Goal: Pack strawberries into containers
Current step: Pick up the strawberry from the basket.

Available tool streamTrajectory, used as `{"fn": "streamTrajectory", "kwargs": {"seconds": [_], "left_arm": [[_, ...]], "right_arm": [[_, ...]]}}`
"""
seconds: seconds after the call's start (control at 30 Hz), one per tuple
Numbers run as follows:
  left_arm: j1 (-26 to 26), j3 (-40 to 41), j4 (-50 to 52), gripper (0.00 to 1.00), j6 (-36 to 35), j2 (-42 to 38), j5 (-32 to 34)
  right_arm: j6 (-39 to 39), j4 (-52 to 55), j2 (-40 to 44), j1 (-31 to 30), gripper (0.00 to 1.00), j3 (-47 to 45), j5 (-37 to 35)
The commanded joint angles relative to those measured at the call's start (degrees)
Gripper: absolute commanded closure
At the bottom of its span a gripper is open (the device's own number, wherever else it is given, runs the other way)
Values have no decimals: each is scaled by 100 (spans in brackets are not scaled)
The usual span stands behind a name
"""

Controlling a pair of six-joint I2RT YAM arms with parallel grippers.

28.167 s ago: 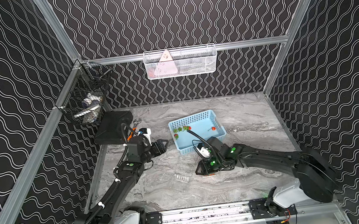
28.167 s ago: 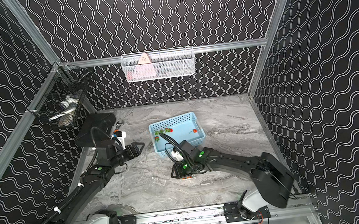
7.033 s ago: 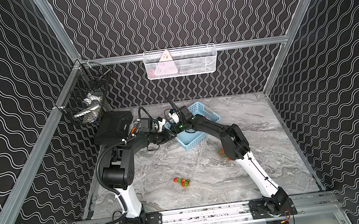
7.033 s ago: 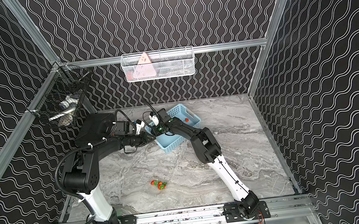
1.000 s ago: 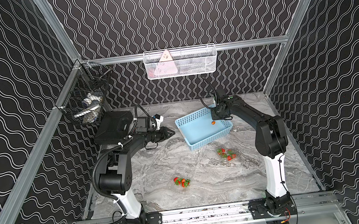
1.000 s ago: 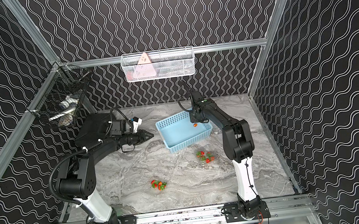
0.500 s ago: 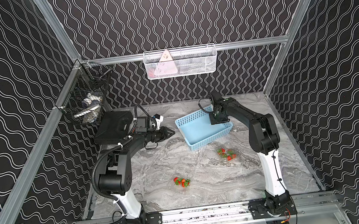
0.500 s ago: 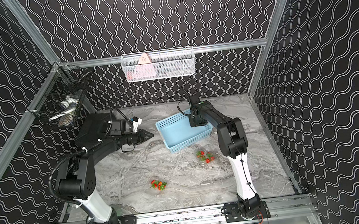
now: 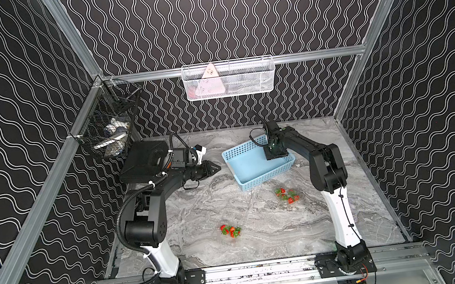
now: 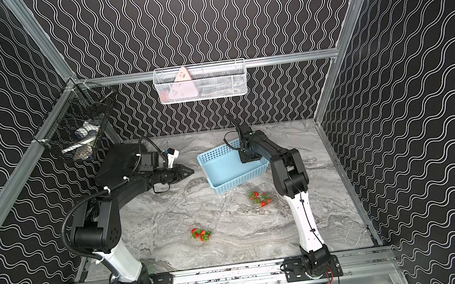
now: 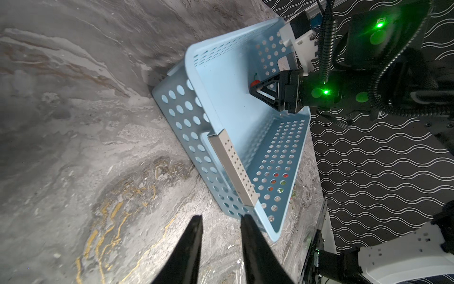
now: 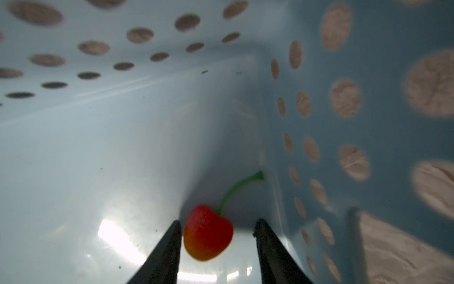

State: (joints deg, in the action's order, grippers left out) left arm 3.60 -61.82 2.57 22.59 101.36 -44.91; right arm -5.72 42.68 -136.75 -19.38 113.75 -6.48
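Strawberries point(image 9: 286, 196) sit in two bunches on the marble bench point(image 9: 188, 218) in both top views. One bunch is just off the front right corner of the blue basket point(image 9: 255, 185), with more strawberries point(image 9: 230, 230) nearer the bench's front edge, around the middle. The clear containers point(image 9: 299, 199) they're in barely show up tbh. The basket sits skewed toward the back edge, a bit right of middle. The right gripper point(image 9: 275, 157) is dipped into the basket's right end, and the left gripper point(image 9: 217, 167) is off its left end, pointing at it but not touching. Left wrist view: the left gripper point(image 11: 221, 217) has only a narrow gap between its fingers with nothing in it, tips close to the basket point(image 11: 186, 115) wall. The right gripper point(image 11: 253, 89) is down inside with a red fruit point(image 11: 255, 82) at its tips, and strawberries point(image 11: 276, 175) peek through the holes. Right wrist view: the right gripper point(image 12: 217, 222) has its jaws moderately parted around the red fruit point(image 12: 208, 233), which has a long green stem and lies on the basket point(image 12: 110, 152) floor in a corner. One finger is right against the fruit and its partner is clear of it, so it's not clamped.
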Motion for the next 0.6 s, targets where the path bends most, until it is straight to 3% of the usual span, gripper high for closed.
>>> {"fn": "streamTrajectory", "kwargs": {"seconds": [0.0,0.3,0.57], "left_arm": [[-17,-34,23,68,-79,48,-91],[-17,-49,35,68,-97,44,-72],[-17,-34,10,68,-70,16,-80]], "right_arm": [[101,-59,-109,-1,54,60,74],[119,-52,-120,4,79,21,154],[97,-16,269,0,87,-90,121]]}}
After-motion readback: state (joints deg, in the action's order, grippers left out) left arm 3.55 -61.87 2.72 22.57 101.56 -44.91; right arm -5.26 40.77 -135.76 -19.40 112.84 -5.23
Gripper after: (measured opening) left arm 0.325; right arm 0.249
